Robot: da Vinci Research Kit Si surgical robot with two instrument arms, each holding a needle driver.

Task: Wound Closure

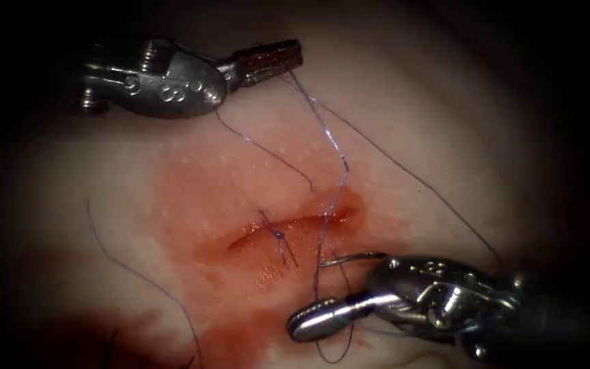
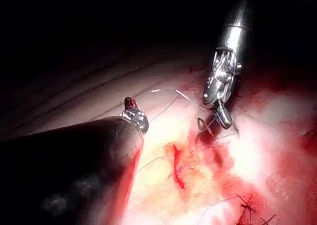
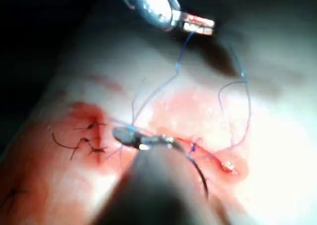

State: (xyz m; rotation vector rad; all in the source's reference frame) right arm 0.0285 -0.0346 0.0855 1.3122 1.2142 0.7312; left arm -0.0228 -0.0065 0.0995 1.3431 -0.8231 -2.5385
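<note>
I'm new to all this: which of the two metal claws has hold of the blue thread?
The left claw, above the cut, shut on the thread. The right claw, below the cut, has thread looping round it; the needle lies alongside.

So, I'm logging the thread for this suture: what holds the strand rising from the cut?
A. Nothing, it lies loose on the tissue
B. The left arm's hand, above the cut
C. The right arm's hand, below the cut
B: the thread runs up from the cut into the left arm's hand.
</note>
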